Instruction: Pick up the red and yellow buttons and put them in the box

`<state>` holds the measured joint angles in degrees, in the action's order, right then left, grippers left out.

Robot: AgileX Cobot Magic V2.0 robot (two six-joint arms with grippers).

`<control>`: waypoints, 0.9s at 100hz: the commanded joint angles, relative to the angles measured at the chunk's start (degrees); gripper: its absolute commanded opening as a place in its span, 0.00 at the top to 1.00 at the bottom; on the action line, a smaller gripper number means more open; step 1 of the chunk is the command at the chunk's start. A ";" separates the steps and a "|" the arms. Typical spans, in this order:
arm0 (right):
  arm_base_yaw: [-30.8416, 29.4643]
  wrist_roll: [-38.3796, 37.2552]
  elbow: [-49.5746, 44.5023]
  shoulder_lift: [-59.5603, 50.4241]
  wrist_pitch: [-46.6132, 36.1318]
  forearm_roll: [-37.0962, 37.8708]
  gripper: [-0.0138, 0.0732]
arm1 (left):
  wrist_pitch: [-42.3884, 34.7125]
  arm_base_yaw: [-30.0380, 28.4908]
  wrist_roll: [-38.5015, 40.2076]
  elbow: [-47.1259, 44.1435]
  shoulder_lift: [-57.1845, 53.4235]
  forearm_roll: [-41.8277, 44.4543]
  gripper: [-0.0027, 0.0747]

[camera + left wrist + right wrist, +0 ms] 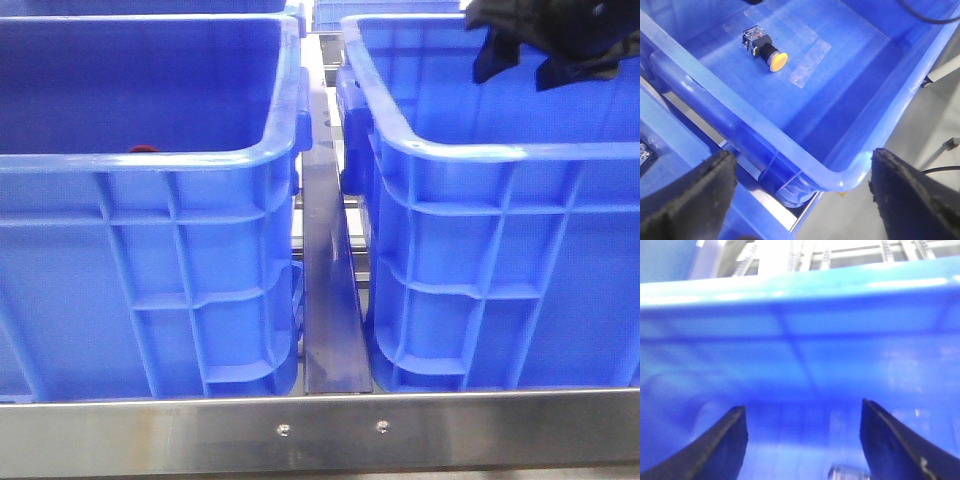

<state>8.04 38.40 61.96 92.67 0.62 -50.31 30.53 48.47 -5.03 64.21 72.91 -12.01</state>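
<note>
Two ribbed plastic crates | domed yellow button | right view blurred

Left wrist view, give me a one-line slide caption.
Open left gripper above a blue crate holding a yellow-capped push-button.

A workshop or factory-style work cell, by the look of it; two big blue ribbed crates (the stackable sort used for parts) stand side by side on a brushed steel bench with bolt heads in its front rail; a steel divider runs between them; one of the crates holds an industrial push-button; bare grey floor and loose cables show beyond it.
</note>
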 commanded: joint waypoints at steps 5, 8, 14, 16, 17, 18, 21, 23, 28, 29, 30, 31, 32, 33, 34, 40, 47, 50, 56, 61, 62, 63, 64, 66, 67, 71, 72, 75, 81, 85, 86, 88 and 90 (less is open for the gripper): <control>-0.25 0.48 -2.76 -7.96 -2.16 0.46 0.26 | -3.38 -2.15 0.96 1.73 -2.14 -0.76 0.28; -0.25 0.48 -3.87 -9.30 -2.33 0.46 0.26 | -3.06 -3.42 1.24 1.83 -2.47 -0.76 0.28; -0.25 0.48 -6.23 -12.30 -2.33 0.46 0.26 | -1.36 -5.63 3.87 2.45 -2.52 -0.64 0.28; -0.25 0.48 -6.98 -13.30 -2.33 0.46 0.26 | -0.62 -6.71 5.03 2.74 -2.52 -0.54 0.28; -0.25 0.48 -7.24 -13.63 -2.33 0.46 0.26 | -0.38 -7.48 5.41 2.78 -2.52 -0.54 0.28; -0.25 0.48 -7.48 -14.29 -2.33 0.46 0.26 | 0.12 -7.88 5.79 3.02 -2.52 -0.54 0.28; -0.25 0.48 -8.64 -15.53 -2.37 0.46 0.26 | 1.24 -9.51 7.48 3.31 -2.40 -0.54 0.28; -0.25 0.48 -9.28 -16.40 -2.37 0.46 0.26 | 2.14 -10.74 8.53 3.63 -2.29 -0.54 0.28; -0.25 0.48 -10.50 -18.28 -2.29 0.46 0.26 | 4.74 -13.63 11.46 4.25 -2.05 -0.54 0.28; -0.25 0.48 -10.65 -18.52 -2.22 0.46 0.26 | 5.17 -14.47 11.88 4.36 -1.90 -0.54 0.28; -0.25 0.48 -10.92 -18.97 -2.22 0.46 0.26 | 6.10 -14.89 12.62 4.59 -1.73 -0.54 0.28; -0.25 0.48 -11.04 -19.17 -2.22 0.46 0.26 | 6.60 -15.72 12.91 4.70 -1.60 -0.54 0.28; -0.25 0.48 -11.18 -19.54 -2.22 0.46 0.26 | 7.59 -16.12 13.15 4.95 -1.48 -0.54 0.28; -0.25 0.48 -11.40 -19.73 -2.22 0.46 0.26 | 8.13 -16.91 13.45 5.09 -1.24 -0.54 0.28; -0.25 0.48 -11.48 -19.90 -2.22 0.46 0.26 | 8.67 -17.29 13.46 5.35 -1.12 -0.54 0.28; -0.25 0.48 -11.89 -20.91 -1.93 0.46 0.26 | 13.25 -20.41 13.73 6.40 0.54 -0.54 0.28; -0.25 0.48 -12.01 -21.31 -1.87 0.46 0.26 | 17.02 -23.25 13.88 7.57 2.96 -0.42 0.28; -0.25 0.48 -12.01 -21.37 -1.87 0.46 0.26 | 18.22 -24.16 13.93 8.08 4.03 -0.34 0.28; -0.25 0.48 -12.01 -21.37 -1.81 0.46 0.26 | 19.73 -25.60 14.52 9.24 6.64 1.20 0.28; -0.25 0.48 -12.01 -21.37 -1.64 0.46 0.26 | 20.12 -26.54 15.96 9.86 8.62 3.14 0.28; -0.25 0.48 -12.01 -21.37 -1.59 0.46 0.26 | 20.12 -26.56 16.16 10.18 8.89 3.75 0.28; -0.25 0.48 -12.01 -21.37 -1.59 0.46 0.26 | 20.24 -26.73 16.47 10.29 9.49 4.08 0.28; -0.25 0.48 -12.01 -21.37 -1.59 0.46 0.26 | 20.25 -26.93 16.59 10.40 9.78 4.42 0.28; -0.25 0.48 -12.01 -21.37 -1.59 0.46 0.26 | 20.25 -27.08 16.93 10.61 10.66 5.31 0.28; -0.25 0.48 -12.01 -21.37 -1.59 0.46 0.26 | 20.25 -27.25 17.05 10.81 10.91 5.88 0.28; -0.25 0.48 -12.01 -21.37 -1.59 0.46 0.26 | 20.39 -27.63 17.27 11.39 12.61 6.73 0.28; -0.25 0.48 -12.01 -21.37 -1.59 0.46 0.26 | 20.39 -27.62 17.27 11.60 13.17 6.94 0.28; -0.25 0.48 -12.01 -21.37 -1.59 0.46 0.26 | 20.50 -28.00 17.27 12.06 14.28 7.19 0.28; -0.25 0.48 -12.01 -21.37 -1.59 0.46 0.26 | 20.76 -28.22 17.27 13.15 16.51 7.35 0.28; -0.25 0.48 -12.01 -21.37 -1.64 0.46 0.26 | 20.22 -28.22 17.27 13.75 18.08 7.90 0.28; -0.25 0.48 -12.01 -21.37 -1.64 0.46 0.26 | 19.81 -28.22 17.27 13.87 18.61 8.18 0.28; -0.25 0.48 -12.01 -21.37 -1.64 0.46 0.26 | 19.16 -28.22 17.27 14.24 19.09 8.30 0.28; -0.25 0.48 -12.01 -21.37 -1.64 0.46 0.26 | 18.77 -28.22 17.27 14.44 19.83 8.30 0.28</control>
<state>8.04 38.40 48.59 73.25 1.18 -50.31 52.43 20.35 11.54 75.81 92.39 -4.03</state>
